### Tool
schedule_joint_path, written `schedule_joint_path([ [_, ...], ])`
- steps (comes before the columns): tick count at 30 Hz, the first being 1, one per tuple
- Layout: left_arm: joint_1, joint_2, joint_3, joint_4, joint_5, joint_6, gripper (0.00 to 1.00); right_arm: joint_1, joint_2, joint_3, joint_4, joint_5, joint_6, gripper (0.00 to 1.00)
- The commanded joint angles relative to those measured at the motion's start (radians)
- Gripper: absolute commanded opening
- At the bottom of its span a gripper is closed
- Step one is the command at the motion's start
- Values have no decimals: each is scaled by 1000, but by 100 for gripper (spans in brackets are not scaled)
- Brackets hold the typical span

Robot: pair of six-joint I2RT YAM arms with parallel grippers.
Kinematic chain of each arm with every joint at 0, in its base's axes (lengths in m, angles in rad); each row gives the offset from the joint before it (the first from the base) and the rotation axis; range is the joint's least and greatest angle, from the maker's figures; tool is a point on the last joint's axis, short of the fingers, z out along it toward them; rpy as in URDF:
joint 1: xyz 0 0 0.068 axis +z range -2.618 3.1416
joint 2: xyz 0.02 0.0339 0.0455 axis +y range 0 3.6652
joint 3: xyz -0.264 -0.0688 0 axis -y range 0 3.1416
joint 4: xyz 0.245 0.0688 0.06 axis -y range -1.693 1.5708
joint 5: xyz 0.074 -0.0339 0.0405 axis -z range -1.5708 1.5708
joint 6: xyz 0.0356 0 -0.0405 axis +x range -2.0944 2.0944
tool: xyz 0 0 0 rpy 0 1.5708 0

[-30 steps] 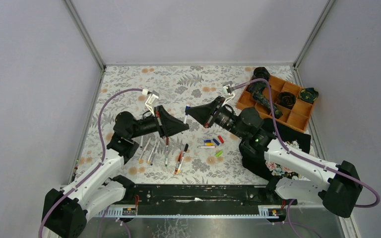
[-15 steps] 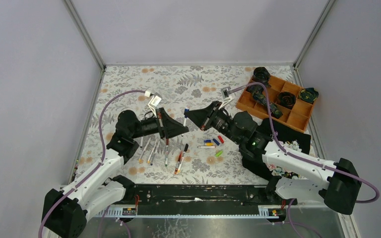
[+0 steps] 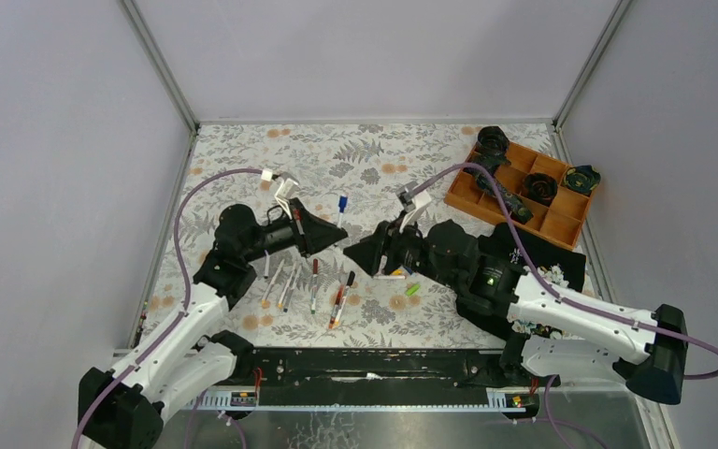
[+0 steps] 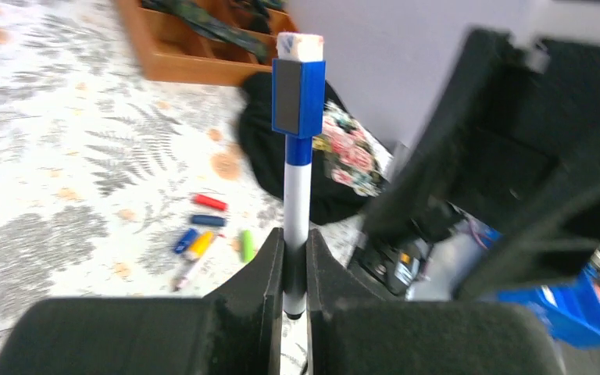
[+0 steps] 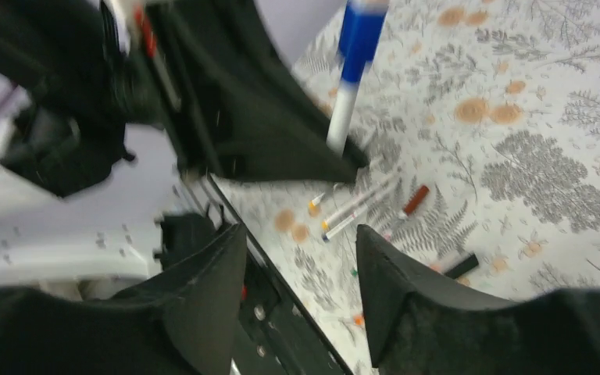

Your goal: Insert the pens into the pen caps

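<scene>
Blue-capped pen (image 4: pixel 296 195) stands clamped in the left gripper (image 4: pixel 295 244), while the right gripper (image 5: pixel 301 246) gapes wide.

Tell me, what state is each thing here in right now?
left gripper: shut on the blue pen.
blue pen: clamped near one end, blue cap on the other.
right gripper: open, empty.
loose pens: lying flat on the table.
loose caps: lying on the table, on no pen.
tray: dark items in some compartments.
</scene>
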Motion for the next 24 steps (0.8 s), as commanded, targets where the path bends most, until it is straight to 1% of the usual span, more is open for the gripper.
schedule_joint_path([
  [1, 14, -19, 59, -212, -227, 114, 0, 36, -93, 28, -180, 1, -105, 65],
  [2, 14, -7, 70, -265, -255, 124, 0, 36, -112, 16, -197, 25, -113, 70],
  [4, 14, 26, 92, -322, -306, 139, 0, 34, -145, -2, -222, 81, -129, 76],
  [7, 14, 162, 173, -426, -349, 170, 0, -13, -166, -41, -290, 146, -143, 81],
  [9, 11, 270, 234, -473, -378, 195, 0, -98, -166, -78, -311, 105, -139, 82],
  [12, -3, 451, 335, -552, -433, 253, 0, -243, -158, -129, -335, -9, -115, 83],
  [13, -14, 510, 374, -582, -455, 272, 0, -270, -152, -140, -351, -25, -106, 83],
  [17, -69, 728, 511, -675, -575, 339, 0, -298, -145, -183, -384, -23, -82, 84],
  [19, -89, 791, 552, -690, -617, 362, 0, -301, -148, -205, -375, -29, -67, 84],
  [24, -101, 939, 650, -737, -652, 402, 0, -304, -137, -234, -365, -36, -39, 83],
])
